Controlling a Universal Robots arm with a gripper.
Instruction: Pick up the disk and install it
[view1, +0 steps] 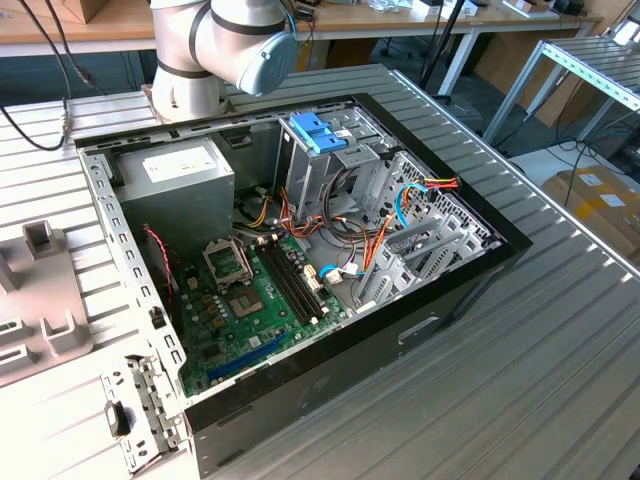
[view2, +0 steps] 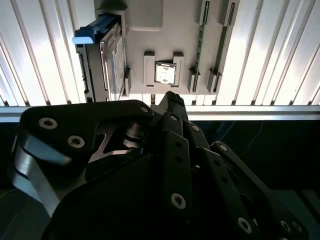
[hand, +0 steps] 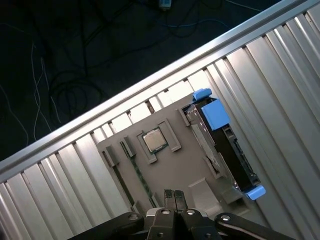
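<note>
One disk (hand: 225, 150) stood on edge in one grey holder (hand: 175, 170) on the slatted table (hand: 285, 80), long axis along the slats (blue tabs at both ends); one claw (hand: 173, 196), closed and empty, hovered over the holder's one chip (hand: 154, 141)

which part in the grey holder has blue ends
The disk, standing on edge in the holder; the chip is flat silver, the memory stick green.

Silvery metal disk (hand: 220, 150) in glossy blue plastic carrier (hand: 216, 114); matt grey plastic tray (hand: 185, 165); ribbed aluminium table (hand: 280, 75).
</note>
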